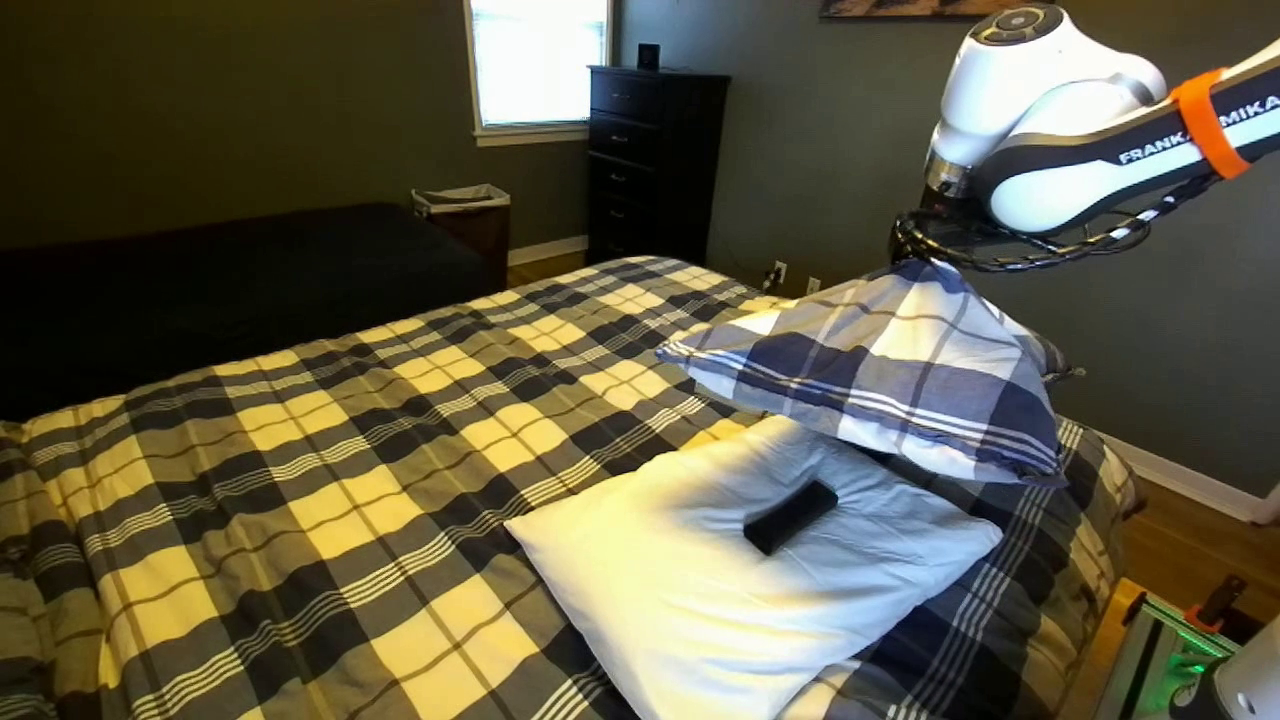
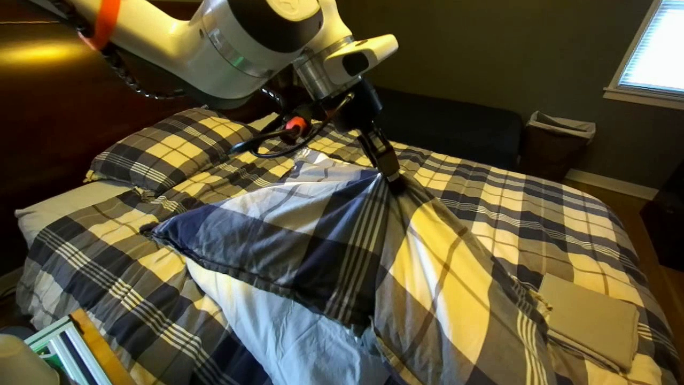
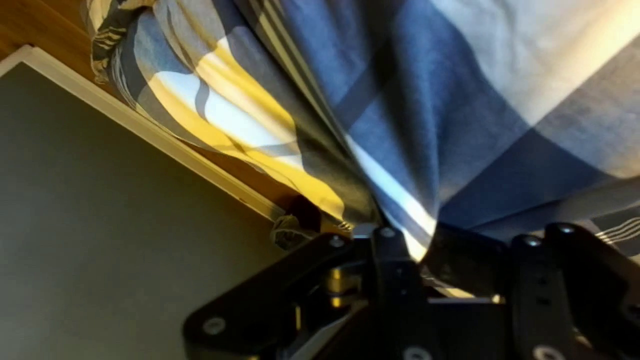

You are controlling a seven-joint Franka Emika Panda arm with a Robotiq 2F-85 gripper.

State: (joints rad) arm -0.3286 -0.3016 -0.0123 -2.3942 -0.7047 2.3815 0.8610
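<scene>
Pincer (image 3: 425, 245) clenched on a pinched fold of the soft plaid pillow in blue, white and grey (image 1: 870, 360); wrist view has the cloth squeezed between the jaws. Pillow pulled up into a tent: peak at the grip, sides sloping down, corners drooping. It hangs partly over a flat white cloth pillow (image 1: 690, 590); can't tell if the two touch. On the white pillow, in an exterior view: small black oblong block (image 1: 790, 515), not covered by the plaid one. Underneath, wide bed with navy, grey and cream checked bedspread (image 1: 330, 450). Also on the bed: folded beige cloth (image 2: 590, 318), near the held pillow's edge, plus a plump checked pillow (image 2: 176, 147) over by the dark brown headboard (image 2: 32, 107). Background: tall black chest of drawers (image 1: 655, 150), brown hamper with pale liner (image 1: 480, 235), bright window (image 1: 540, 70).
</scene>
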